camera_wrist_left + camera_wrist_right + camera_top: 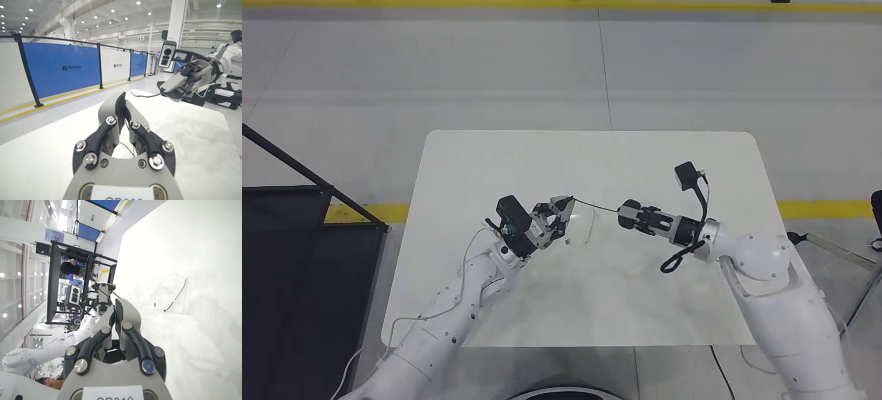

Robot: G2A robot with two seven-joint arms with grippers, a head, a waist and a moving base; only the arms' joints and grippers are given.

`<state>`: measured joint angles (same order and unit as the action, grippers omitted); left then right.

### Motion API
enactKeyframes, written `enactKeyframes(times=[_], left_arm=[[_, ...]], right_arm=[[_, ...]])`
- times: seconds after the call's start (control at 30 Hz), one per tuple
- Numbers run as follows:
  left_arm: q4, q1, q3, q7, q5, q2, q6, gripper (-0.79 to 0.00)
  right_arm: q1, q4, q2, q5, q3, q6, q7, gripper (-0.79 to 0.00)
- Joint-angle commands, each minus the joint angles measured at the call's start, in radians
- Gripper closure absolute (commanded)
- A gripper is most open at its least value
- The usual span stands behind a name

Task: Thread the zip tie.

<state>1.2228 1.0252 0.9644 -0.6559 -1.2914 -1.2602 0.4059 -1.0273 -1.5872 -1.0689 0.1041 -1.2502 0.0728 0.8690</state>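
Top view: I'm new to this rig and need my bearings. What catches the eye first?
Two white arms meet over the middle of the white table. A thin black zip tie runs from the right tool, which pinches it, toward the left tool. A clear plastic item lies on the table beside the left tool.

Plain white counter [662, 290] and, across it, the zip tie [594, 206], one thin black line. Left gripper [563, 206] and right gripper [626, 213]: pale grey shells, black linkages, black ribbed jaws. A yellow stripe [832, 209] cuts the grey floor [542, 70] at right.
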Motion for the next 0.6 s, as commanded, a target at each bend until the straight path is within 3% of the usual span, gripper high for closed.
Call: enactKeyframes(times=[0.0, 0.57], left_arm=[[0.0, 0.0, 0.0, 0.0, 0.0, 0.0, 0.0, 0.0], [0.0, 0.0, 0.0, 0.0, 0.0, 0.0, 0.0, 0.0]], right_arm=[[0.003, 0.0, 0.0, -0.003, 0.002, -0.005, 0.004, 0.0], [0.031, 0.018, -0.003, -0.001, 0.022, -0.027, 0.003, 0.0]])
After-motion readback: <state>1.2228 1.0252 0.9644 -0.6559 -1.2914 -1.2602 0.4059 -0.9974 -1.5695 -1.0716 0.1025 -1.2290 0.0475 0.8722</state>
